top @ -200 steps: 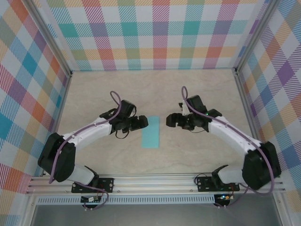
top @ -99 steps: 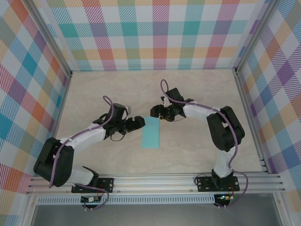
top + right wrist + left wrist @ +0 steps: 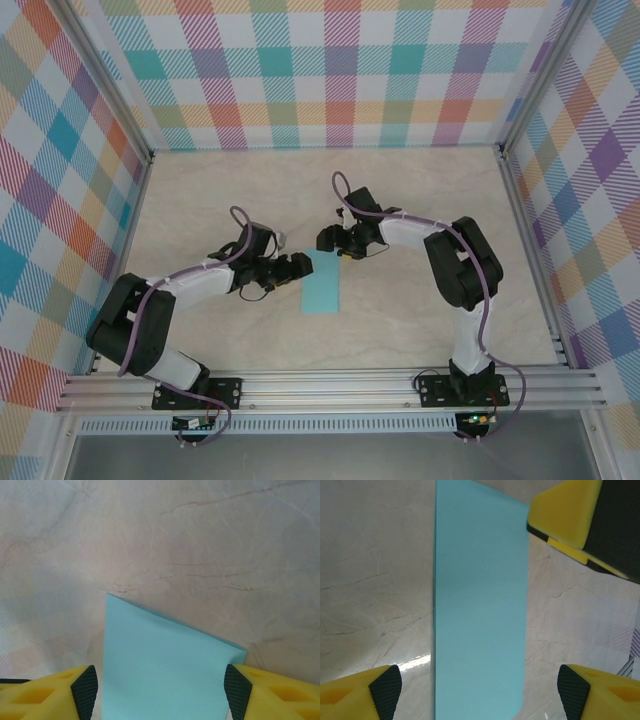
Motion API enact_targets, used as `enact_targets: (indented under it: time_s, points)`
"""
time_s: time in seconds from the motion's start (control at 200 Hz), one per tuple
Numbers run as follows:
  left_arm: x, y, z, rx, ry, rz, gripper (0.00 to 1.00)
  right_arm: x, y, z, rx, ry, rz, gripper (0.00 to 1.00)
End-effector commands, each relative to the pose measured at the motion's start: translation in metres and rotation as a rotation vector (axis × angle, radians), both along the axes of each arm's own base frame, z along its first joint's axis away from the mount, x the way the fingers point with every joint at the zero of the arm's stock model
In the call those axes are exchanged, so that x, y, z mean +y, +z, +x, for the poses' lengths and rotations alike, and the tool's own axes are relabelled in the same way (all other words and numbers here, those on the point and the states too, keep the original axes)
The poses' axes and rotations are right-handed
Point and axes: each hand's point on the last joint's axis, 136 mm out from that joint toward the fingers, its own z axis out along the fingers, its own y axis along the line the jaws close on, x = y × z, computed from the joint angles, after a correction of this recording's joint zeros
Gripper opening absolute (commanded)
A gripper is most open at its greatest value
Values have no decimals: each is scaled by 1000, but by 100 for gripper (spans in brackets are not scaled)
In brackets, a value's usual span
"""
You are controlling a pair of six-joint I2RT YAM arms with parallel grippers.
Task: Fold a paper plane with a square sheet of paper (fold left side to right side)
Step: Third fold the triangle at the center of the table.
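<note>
- Paper plane (image 3: 321, 285) is so far a flat turquoise strip, longer than it is wide, lying on the table (image 3: 420, 190) midway between the two arms; no pointed nose is visible yet
- It lies loose and flat, likely so a finger can slide under an edge and lift a layer for the next fold
- Left gripper (image 3: 297, 266) sits just beside the far part of the strip's left edge; the left wrist view has the paper (image 3: 480, 605) running up between its yellow fingertips (image 3: 375, 690), jaws well apart and closed on nothing
- Right gripper (image 3: 336, 246) sits at the strip's far end; its wrist view looks down on the two far corners of the paper (image 3: 160, 670) between spread fingertips (image 3: 250, 690), also holding nothing, and whether the tips touch the sheet is unclear
- One right finger (image 3: 565, 510) appears in the left wrist view just beside the strip's far right corner, so the two grippers are working close together
- Left arm runs low from its near-left base, forearm stretched rightward toward the centre
- Right arm rises from its near-right base, bends at the elbow well out on the right, then doubles back leftward so the wrist points at the far end
- My guess: both are lining up on the paper before any pinch
</note>
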Motion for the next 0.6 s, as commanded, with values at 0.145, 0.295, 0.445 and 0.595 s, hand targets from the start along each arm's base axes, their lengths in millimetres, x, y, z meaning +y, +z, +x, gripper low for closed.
enact_targets:
  time_s: [0.145, 0.295, 0.445, 0.595]
  points:
    - [-12, -2, 7, 19, -38, -48, 81, -3, -16, -6, 9, 52, -63, 66]
    - [-23, -6, 5, 42, -70, -62, 74, -4, -20, -6, 15, 59, -72, 62]
    - [-26, -13, 5, 58, -74, -49, 68, -5, -22, -2, 6, 72, -93, 58]
    - [-26, -21, 5, 79, -72, -33, 68, -5, -23, -3, 6, 75, -96, 57]
